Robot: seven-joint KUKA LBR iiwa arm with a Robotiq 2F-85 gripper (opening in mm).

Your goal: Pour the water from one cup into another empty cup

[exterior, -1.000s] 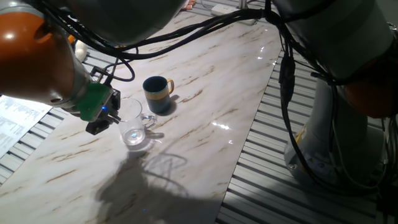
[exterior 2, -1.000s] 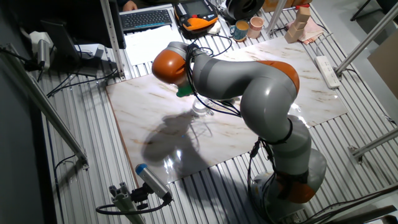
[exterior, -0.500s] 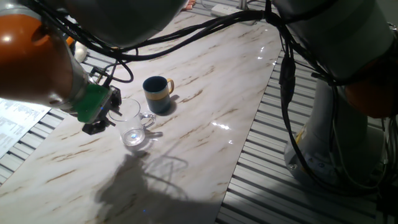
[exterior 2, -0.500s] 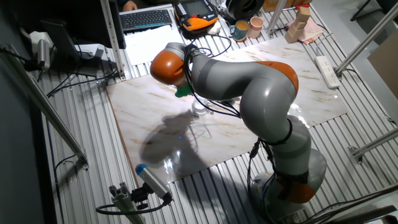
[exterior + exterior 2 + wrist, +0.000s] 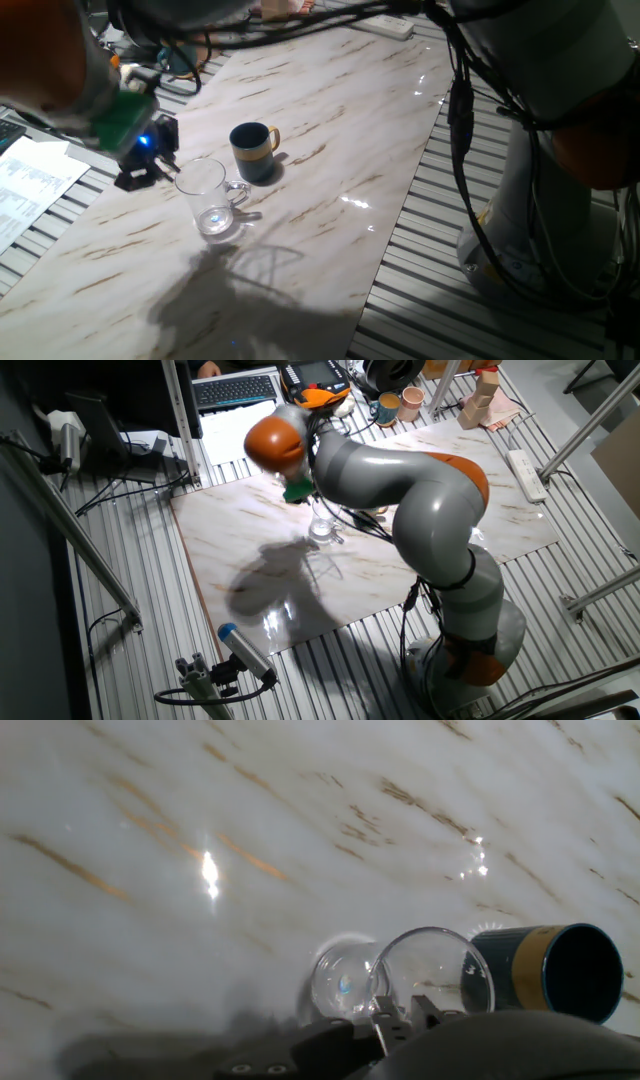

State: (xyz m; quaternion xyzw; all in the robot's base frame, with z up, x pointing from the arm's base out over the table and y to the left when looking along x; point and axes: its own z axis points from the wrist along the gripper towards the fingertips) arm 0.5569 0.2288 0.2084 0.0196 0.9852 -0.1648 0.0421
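Observation:
The clear glass mug [image 5: 208, 199] stands upright on the marble table [image 5: 330, 210], with a little clear water in its bottom. The dark navy mug [image 5: 252, 150] with a yellow-tan handle stands just behind and to the right of it. My gripper [image 5: 142, 172] hangs above the table to the left of the glass mug, apart from it, and holds nothing. In the hand view the fingertips [image 5: 383, 1016] stand a little apart at the bottom edge, with the glass mug [image 5: 425, 965] and the navy mug [image 5: 560, 970] lying beyond them. The glass mug also shows in the other fixed view [image 5: 322, 531].
A teal mug [image 5: 388, 407] and a pinkish-tan cup [image 5: 412, 402] stand at the table's far edge. A power strip [image 5: 527, 470] lies along one side. Papers [image 5: 30, 185] lie off the table's left edge. My arm [image 5: 400, 470] arches over the table.
My gripper has drawn away from the glass mug's rim, up and to the left. Both mugs have stayed in place.

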